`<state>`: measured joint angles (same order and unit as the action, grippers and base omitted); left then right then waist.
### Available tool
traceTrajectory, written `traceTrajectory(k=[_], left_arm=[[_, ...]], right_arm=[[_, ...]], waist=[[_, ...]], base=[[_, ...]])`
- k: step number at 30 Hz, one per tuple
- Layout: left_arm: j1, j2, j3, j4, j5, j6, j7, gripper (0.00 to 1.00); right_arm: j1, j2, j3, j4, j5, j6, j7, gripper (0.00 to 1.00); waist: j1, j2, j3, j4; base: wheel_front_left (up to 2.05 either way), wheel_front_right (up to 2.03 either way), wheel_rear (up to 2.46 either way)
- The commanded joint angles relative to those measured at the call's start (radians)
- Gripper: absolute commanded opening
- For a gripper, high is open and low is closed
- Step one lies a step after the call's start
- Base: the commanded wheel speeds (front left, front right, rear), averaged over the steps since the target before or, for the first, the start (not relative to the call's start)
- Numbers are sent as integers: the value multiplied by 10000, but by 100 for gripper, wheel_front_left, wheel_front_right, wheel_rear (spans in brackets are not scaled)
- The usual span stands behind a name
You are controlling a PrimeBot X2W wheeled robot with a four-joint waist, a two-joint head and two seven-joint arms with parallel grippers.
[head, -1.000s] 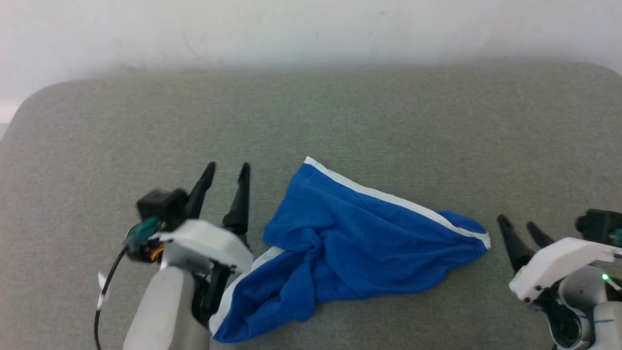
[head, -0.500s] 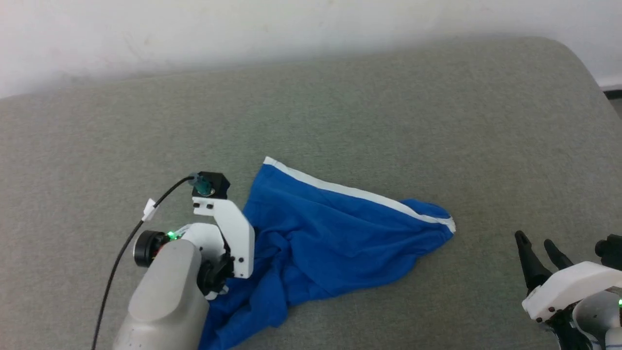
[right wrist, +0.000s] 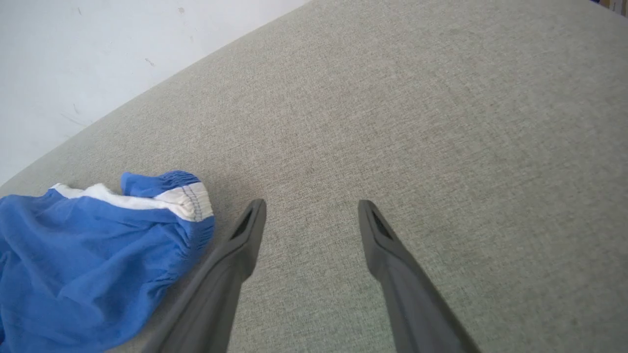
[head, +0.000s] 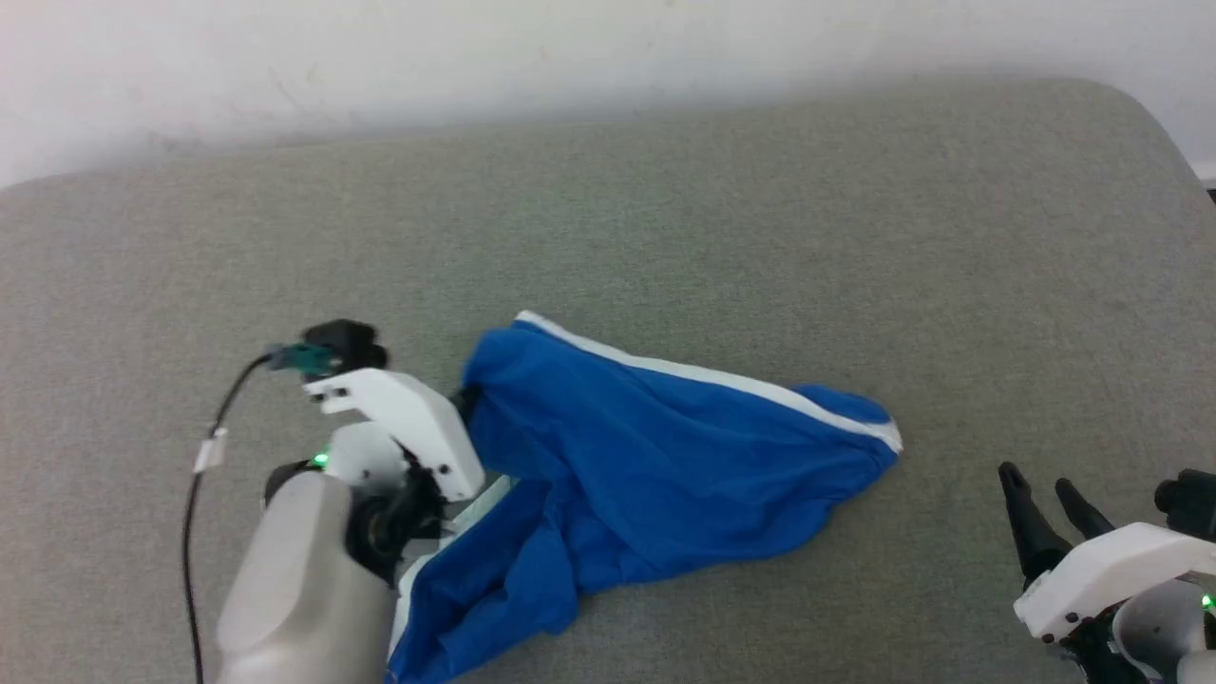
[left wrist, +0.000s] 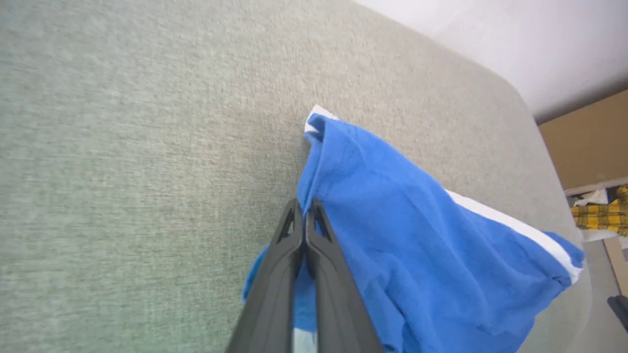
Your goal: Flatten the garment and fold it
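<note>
Crumpled royal-blue thin-fabric shorts (head: 665, 456) with a white side stripe, mid-way on the grey-green woven pad (head: 665, 218).
We note the left gripper (left wrist: 304, 203) pinched tight on a raised edge of the shorts; the right gripper (right wrist: 311, 208) is spread wide, empty, near the gathered waistband end.

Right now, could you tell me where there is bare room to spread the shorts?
Bare grey fabric surface lies between the white wall and the crumpled blue white-striped shorts, and between them and the open right claw. Crowded around the left claw, shut on them.
</note>
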<state>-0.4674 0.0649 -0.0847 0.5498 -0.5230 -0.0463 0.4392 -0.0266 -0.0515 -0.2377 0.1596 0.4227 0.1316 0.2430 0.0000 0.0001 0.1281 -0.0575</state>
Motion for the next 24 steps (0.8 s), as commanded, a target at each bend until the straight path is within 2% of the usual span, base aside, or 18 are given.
traceTrajectory(k=[1, 7, 14, 15, 19, 22, 24], left_arm=[[247, 60, 209, -243, -142, 94, -200, 0], [1907, 328, 914, -1776, -429, 565, -591, 0], [4211, 137, 670, -2850, -886, 993, 612, 0], [4351, 118, 651, -3020, -945, 1041, 699, 100], [4435, 298, 898, -3919, -966, 1316, 729, 100], [3973, 879, 1045, -4596, -532, 1423, 601, 100], [3452, 1328, 927, -4911, -94, 1330, 535, 100]], right_arm=[[-1, 13, 62, -49, 30, -9, -19, 100], [72, 13, 131, -60, -17, -9, 45, 100], [-10, 13, 304, -74, -1, -9, 35, 100], [-31, 13, 317, -70, -2, -9, 30, 100], [-111, 13, 392, -72, 3, -9, 15, 100], [-119, 13, 426, -114, -2, -9, 39, 100], [-131, 13, 422, -177, -16, -9, 82, 100]], waist=[[0, -1, -177, 215], [0, -1, -398, 679], [0, -1, -433, 956], [0, -1, -429, 965], [0, -1, -399, 944], [0, -1, -342, 924], [0, -1, -272, 905]], base=[[0, 0, 0], [0, 0, 0], [0, 0, 0], [0, 0, 0], [0, 0, 0], [0, 0, 0], [0, 0, 0]])
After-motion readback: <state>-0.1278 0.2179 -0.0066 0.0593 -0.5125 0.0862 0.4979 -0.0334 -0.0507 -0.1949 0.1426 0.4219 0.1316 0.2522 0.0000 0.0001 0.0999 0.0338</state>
